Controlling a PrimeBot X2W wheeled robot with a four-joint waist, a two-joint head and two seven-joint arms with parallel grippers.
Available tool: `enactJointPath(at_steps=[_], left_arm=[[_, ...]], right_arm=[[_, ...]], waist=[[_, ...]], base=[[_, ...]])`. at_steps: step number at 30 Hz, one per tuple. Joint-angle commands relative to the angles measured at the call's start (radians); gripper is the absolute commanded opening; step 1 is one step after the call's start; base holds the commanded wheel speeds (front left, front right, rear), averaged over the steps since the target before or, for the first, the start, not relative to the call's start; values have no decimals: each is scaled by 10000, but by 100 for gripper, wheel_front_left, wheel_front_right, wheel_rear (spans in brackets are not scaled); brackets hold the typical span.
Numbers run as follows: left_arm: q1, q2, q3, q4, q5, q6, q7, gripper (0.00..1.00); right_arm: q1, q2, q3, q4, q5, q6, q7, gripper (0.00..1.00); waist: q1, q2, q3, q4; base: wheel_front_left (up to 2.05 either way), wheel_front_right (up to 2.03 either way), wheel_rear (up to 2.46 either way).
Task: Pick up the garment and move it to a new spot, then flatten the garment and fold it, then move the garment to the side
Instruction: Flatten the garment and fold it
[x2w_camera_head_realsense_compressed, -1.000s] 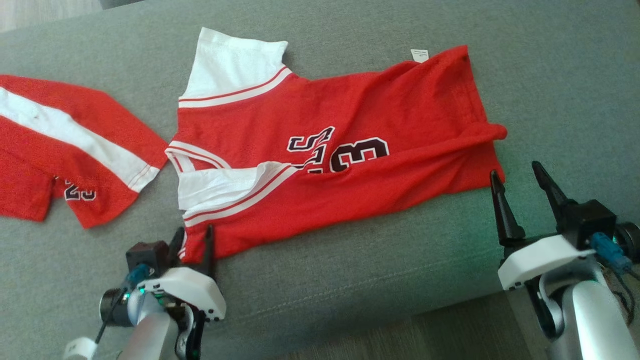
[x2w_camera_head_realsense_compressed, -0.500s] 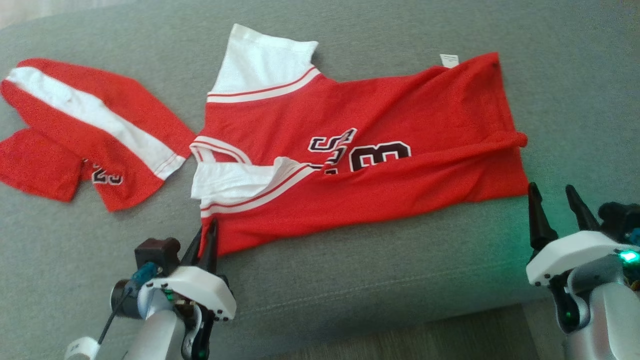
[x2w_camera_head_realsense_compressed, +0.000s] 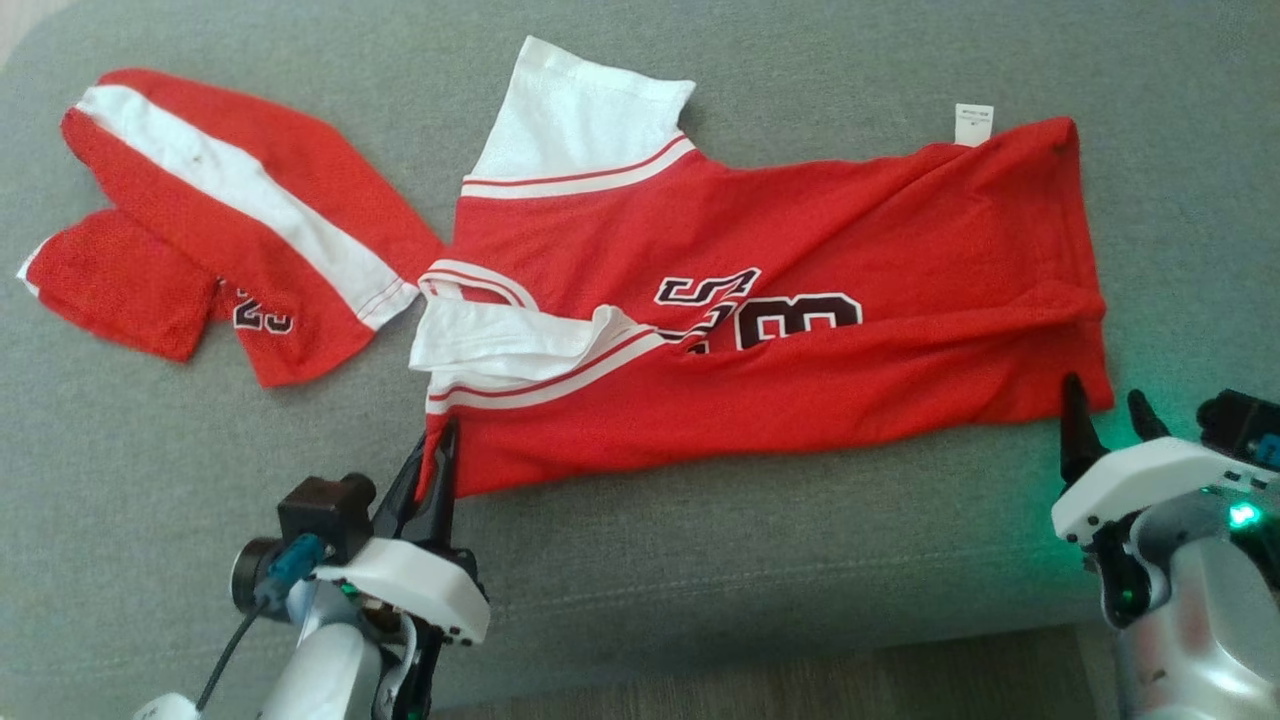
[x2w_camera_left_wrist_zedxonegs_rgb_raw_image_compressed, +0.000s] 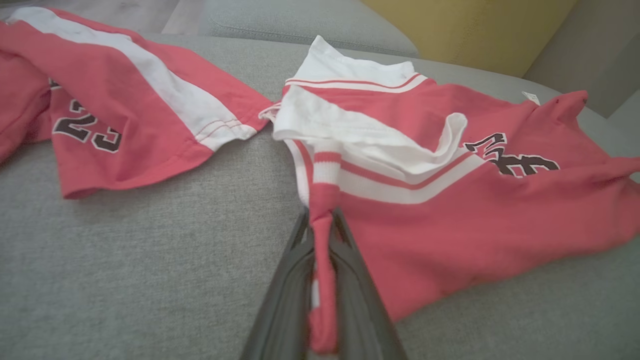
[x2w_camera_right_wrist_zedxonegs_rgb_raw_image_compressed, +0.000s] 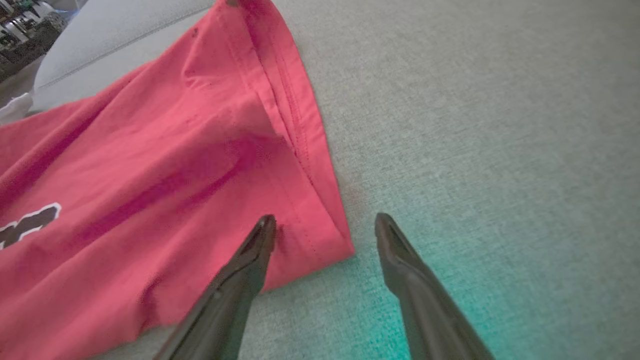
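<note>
Garment (x2w_camera_head_realsense_compressed: 800, 240) lies across grey cushion (x2w_camera_head_realsense_compressed: 700, 560). Left gripper (x2w_camera_head_realsense_compressed: 445, 432) pinches its near-left corner; right gripper (x2w_camera_head_realsense_compressed: 1103, 390), jaws apart, straddles the near-right corner.

The left claw (x2w_camera_head_realsense_compressed: 440, 440) is sitting at the lower left of the head view. Its two dark fingers are pressing together and pinching a fold of the jersey (x2w_camera_head_realsense_compressed: 760, 400) at its near edge. The left wrist housing (x2w_camera_head_realsense_compressed: 410, 590) is angling up from a pale forearm (x2w_camera_head_realsense_compressed: 320, 670). The right claw (x2w_camera_head_realsense_compressed: 1104, 390) is sitting at the lower right with its fingers standing wide apart and gripping nothing, tips pointing away from the robot. A green light is glowing on the right wrist (x2w_camera_head_realsense_compressed: 1243, 515).
</note>
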Motion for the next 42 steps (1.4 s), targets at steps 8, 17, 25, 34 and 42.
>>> enactJointPath(at_steps=[8,17,25,34,42], left_arm=[[-182,138,212,-527,96,-101,-60,0],[-65,170,247,-309,115,-108,-60,0],[380,497,-6,168,74,-307,69,0],[1037,1049,-193,63,-238,-514,518,0],[1302,1166,-628,-194,-473,-614,857,79]], right_arm=[[-1147,-32,-182,1395,58,-4,-418,100],[-1578,-32,609,2537,59,-4,-819,0],[-1130,-32,-17,2036,-1225,-4,118,0],[-112,-42,-202,323,-1799,-4,2456,0],[1076,-35,-62,-1978,-1504,-4,4018,100]], waist=[[0,0,187,159],[0,0,-5,54],[0,0,-562,-190],[0,0,-962,-290],[0,0,-1029,-237]], base=[[0,0,0],[0,0,0],[0,0,0],[0,0,0],[0,0,0]])
